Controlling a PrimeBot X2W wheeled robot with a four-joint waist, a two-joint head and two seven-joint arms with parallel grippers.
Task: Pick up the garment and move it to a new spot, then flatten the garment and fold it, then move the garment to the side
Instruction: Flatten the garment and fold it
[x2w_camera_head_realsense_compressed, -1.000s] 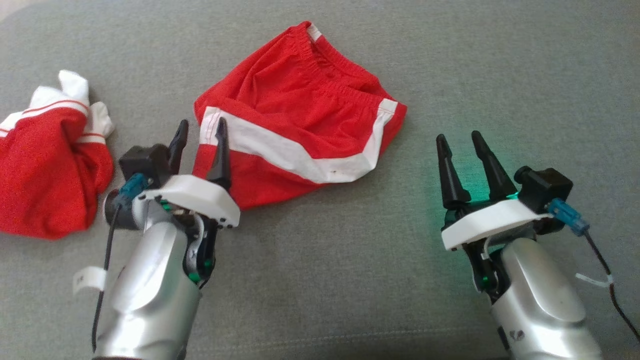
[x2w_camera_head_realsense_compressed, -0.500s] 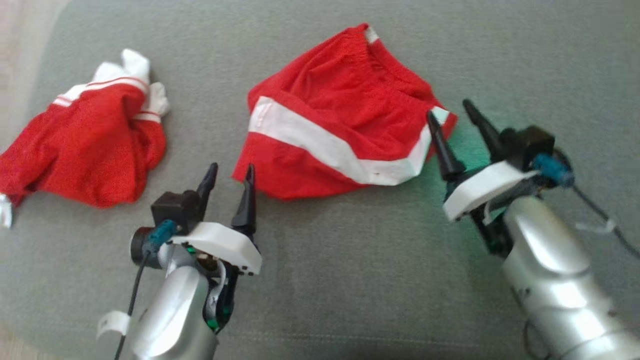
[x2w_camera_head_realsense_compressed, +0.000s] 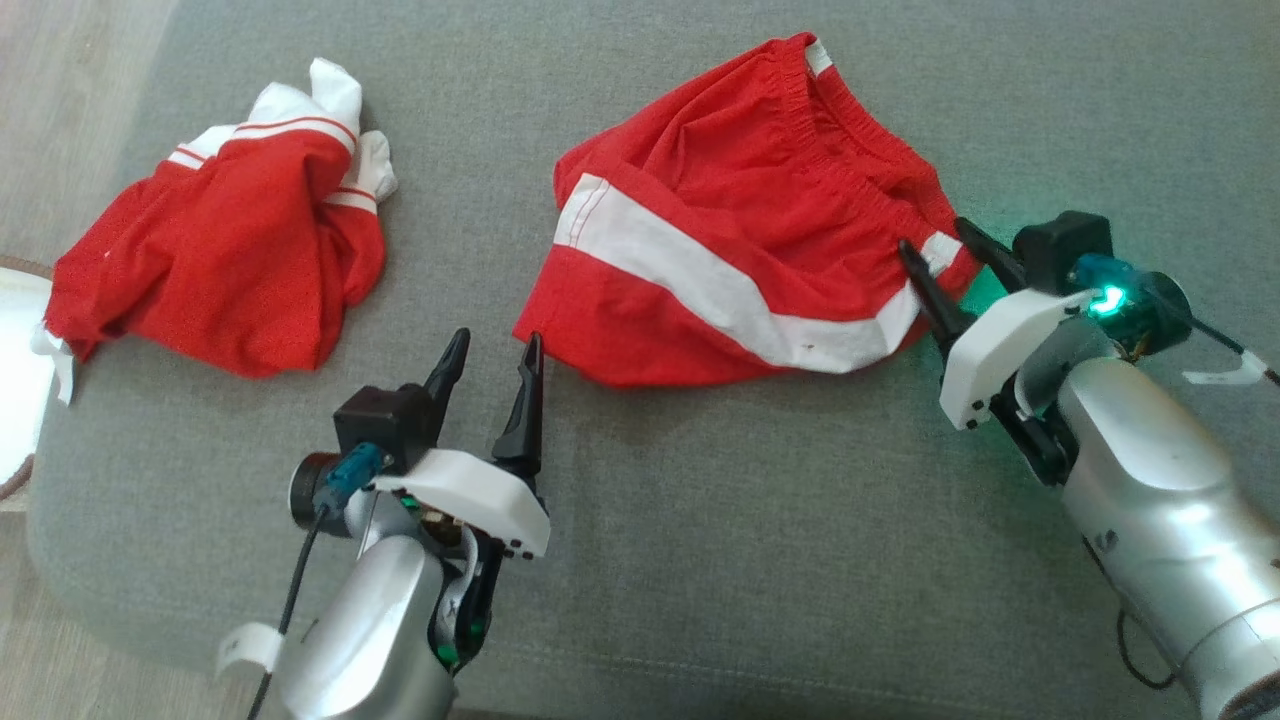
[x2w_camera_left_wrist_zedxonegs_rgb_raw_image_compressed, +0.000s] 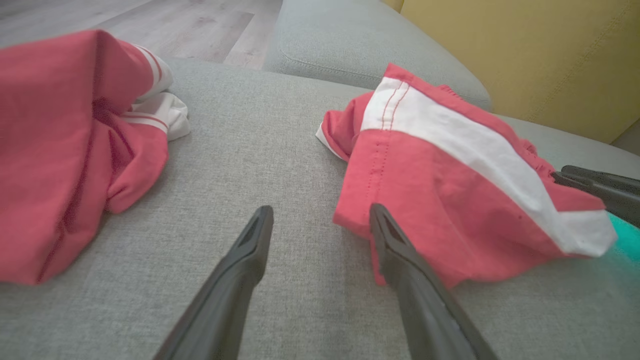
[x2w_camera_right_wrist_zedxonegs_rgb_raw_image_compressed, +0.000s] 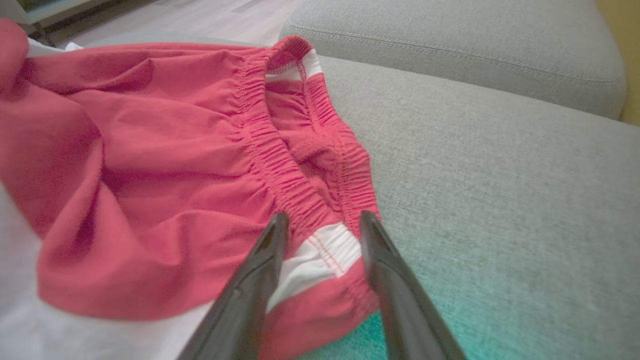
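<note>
Where the grey sofa cushion (x2w_camera_head_realsense_compressed: 700, 520) lies nearest the robot, we find the left pincer (x2w_camera_head_realsense_compressed: 498, 340) released, its two dark fingers spread wide over bare upholstery with nothing between them. One fingertip stands just beside the near hem of the red shorts (x2w_camera_head_realsense_compressed: 720, 250); we cannot tell whether it touches. To the right and a little farther out, the right pincer (x2w_camera_head_realsense_compressed: 935, 235) points at the shorts' right-hand corner, a green light glowing at its wrist. In its own wrist view the fingers straddle the white-striped end of the elastic waistband, with cloth between them. They stand apart, and we cannot tell whether they press the fabric or merely flank it. The shorts lie rumpled mid-cushion, a broad white stripe running slantwise across the front, the gathered waistband at the far side. Well apart to the left lies a second garment (x2w_camera_head_realsense_compressed: 220, 260), red with white trim, crumpled near the cushion's edge. Beyond are another grey cushion (x2w_camera_right_wrist_zedxonegs_rgb_raw_image_compressed: 450, 45), a yellow backrest (x2w_camera_left_wrist_zedxonegs_rgb_raw_image_compressed: 550, 60) and pale wooden floor (x2w_camera_head_realsense_compressed: 60, 100).
</note>
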